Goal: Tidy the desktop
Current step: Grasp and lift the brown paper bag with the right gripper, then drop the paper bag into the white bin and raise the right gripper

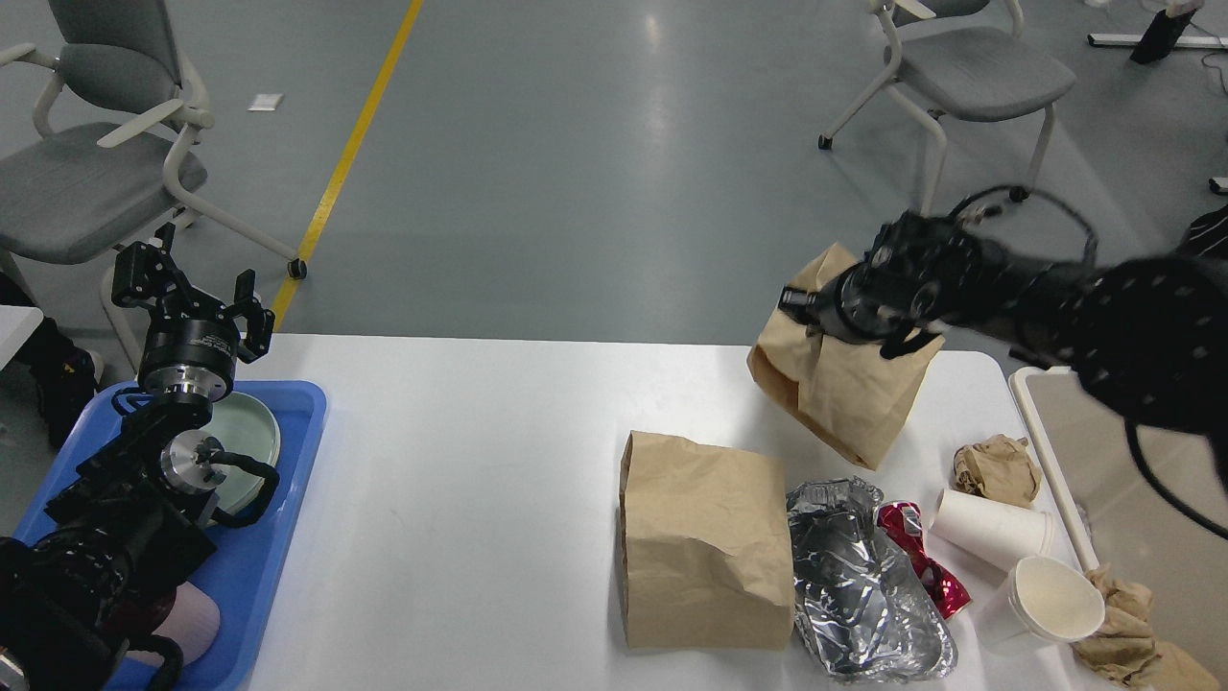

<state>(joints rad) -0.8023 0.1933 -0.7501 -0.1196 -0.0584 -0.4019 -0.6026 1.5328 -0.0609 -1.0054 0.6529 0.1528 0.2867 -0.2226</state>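
Note:
The white desktop (pixel 460 480) fills the lower part of the head view. My right gripper (pixel 801 307) is shut on the top of a brown paper bag (pixel 844 389) and holds it tilted above the desktop's far right side. A second brown paper bag (pixel 705 537) lies flat near the front. Beside it lie crumpled foil (pixel 859 585), a red wrapper (pixel 921 557), two white paper cups (pixel 993 528) (pixel 1050 600) and crumpled brown paper (pixel 998 468). My left gripper (pixel 187 288) is open and empty, raised above the blue tray (pixel 278 537).
The blue tray at the left holds a pale green plate (pixel 245 432). A beige bin (pixel 1132 480) stands at the right edge, with more crumpled paper (pixel 1122 633) by its front. Grey chairs (pixel 86 182) (pixel 979 77) stand on the floor beyond the table.

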